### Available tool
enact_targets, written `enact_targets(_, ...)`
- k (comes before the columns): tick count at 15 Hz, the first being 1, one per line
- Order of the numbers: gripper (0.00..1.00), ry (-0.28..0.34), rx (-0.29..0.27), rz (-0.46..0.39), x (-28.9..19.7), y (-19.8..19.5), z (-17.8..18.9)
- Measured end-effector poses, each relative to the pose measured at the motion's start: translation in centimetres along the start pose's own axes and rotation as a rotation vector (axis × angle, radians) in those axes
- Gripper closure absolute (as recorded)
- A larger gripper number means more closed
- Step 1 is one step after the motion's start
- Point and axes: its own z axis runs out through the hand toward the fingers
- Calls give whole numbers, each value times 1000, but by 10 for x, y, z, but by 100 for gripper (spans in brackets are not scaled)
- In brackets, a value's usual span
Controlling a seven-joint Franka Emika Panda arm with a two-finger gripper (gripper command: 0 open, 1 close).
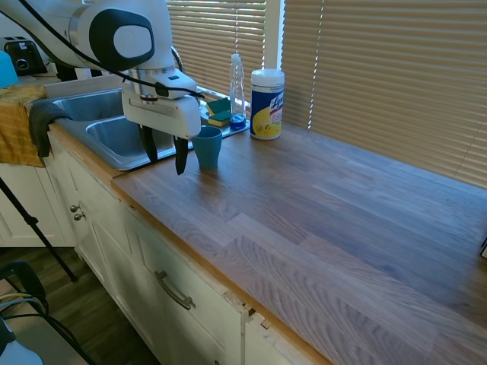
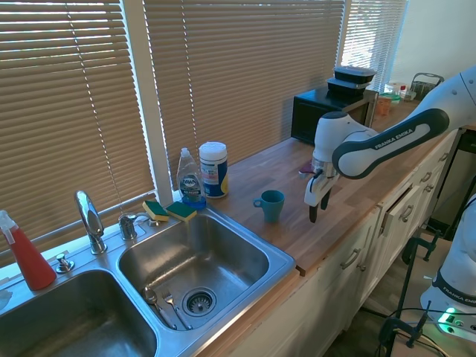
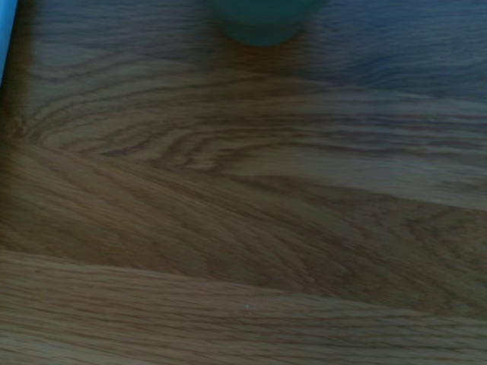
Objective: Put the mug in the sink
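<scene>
The teal mug [image 1: 207,146] stands upright on the wooden counter, a short way from the sink's rim [image 1: 122,169]. In the second exterior view the mug [image 2: 271,204] shows a small handle on its sink side. My gripper [image 1: 166,163] hangs fingers-down beside the mug, toward the counter's front edge and well above the wood. It is open with nothing between its fingers, and it is apart from the mug. The wrist view shows only the mug's blurred base [image 3: 262,21] at the picture's edge. The steel sink [image 2: 282,259] has two basins and a chrome faucet [image 2: 89,219].
A wipes canister [image 1: 267,104], a clear bottle [image 1: 237,87] and sponges [image 1: 219,112] stand behind the mug by the window. Cutlery [image 2: 160,301] lies in the near basin. A microwave [image 2: 331,111] sits far along the counter. A yellow towel [image 1: 19,125] hangs over the sink's far end.
</scene>
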Motion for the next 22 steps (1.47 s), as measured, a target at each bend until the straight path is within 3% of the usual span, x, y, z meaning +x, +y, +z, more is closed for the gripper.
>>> enact_targets(4, 0, 17, 23, 0, 2, -6, -8)
enact_targets(10, 0, 92, 122, -33, 6, -68, -66)
enact_targets(13, 0, 94, 113, -27, 20, -102, -58)
enact_targets(18, 0, 102, 82, -4, 41, -146, -12)
enact_targets(19, 100, 94, 73, 0, 45, -151, -3)
enact_targets(22, 100, 77, 49, 13, 57, -155, 18)
